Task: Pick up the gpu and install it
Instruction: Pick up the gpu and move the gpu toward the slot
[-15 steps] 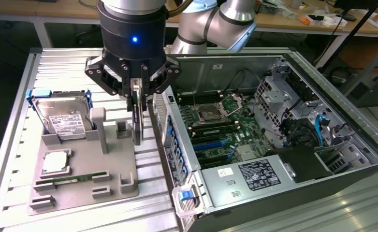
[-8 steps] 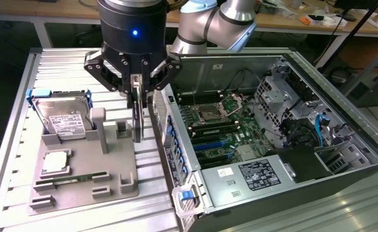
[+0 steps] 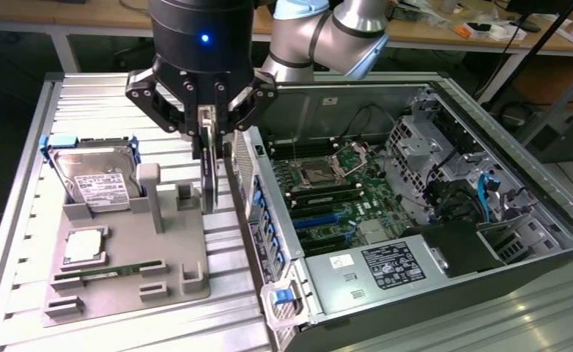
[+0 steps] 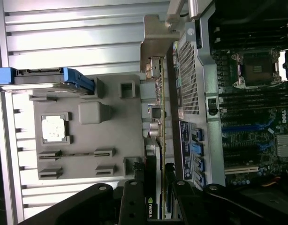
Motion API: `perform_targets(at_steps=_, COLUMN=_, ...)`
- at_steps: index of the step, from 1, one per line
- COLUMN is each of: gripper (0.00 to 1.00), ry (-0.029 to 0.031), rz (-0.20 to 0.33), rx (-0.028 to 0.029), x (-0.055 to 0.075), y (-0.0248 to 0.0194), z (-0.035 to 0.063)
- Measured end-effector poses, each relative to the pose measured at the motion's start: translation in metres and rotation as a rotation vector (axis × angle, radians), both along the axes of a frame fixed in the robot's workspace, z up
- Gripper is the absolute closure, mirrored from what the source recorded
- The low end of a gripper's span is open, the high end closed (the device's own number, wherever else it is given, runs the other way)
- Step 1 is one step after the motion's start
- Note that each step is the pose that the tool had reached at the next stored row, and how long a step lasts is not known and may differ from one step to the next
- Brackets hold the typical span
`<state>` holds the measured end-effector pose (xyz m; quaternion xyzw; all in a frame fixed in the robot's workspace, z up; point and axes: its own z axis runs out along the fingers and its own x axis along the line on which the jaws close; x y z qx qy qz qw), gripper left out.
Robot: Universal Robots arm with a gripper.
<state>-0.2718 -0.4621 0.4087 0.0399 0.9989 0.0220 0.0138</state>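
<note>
Fingers [image 4: 133, 192]: closed on the gpu [image 3: 206, 172], pinching the thin card from both faces near its upper edge.
Gpu: hangs upright and edge-on under the fingers, over the gap between the grey holder tray [image 3: 184, 253] and the near wall of the computer case [image 3: 257, 176]. It is not yet inside the case.
Grip risk: the hold covers only a narrow strip of a long card. I judge that a knock could pivot the card between the fingers, and a tilted card would not meet its slot squarely.
Tray risk: the upright posts [image 3: 149, 194] stand close beside the card's lower end, so a sideways swing could clip one.
Case wall risk: the card sits just beside the wall. If it is carried across too low, its lower end could catch the rim.
Motherboard [image 3: 335, 194] risk: the blue expansion slots [image 3: 316, 218] lie close together, with cables [image 3: 487, 194] nearby. A misaligned descent could press the card's edge onto the board or into the wrong slot.
Worktop [image 3: 101, 95] risk: if the card slips out, it drops onto the ribbed metal or the tray.
</note>
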Motion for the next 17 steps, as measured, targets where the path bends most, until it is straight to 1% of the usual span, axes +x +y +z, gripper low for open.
perform_targets(at_steps=6, gripper=0.73, ry=0.0004, rz=0.0, rx=0.0, x=0.0002, y=0.0, z=0.006)
perform_targets(at_steps=11, gripper=0.73, ry=0.0005, rz=0.0, rx=0.0, x=0.0002, y=0.0, z=0.0062)
perform_targets(at_steps=17, gripper=0.73, ry=0.0005, rz=0.0, rx=0.0, x=0.0055, y=0.0, z=0.0062)
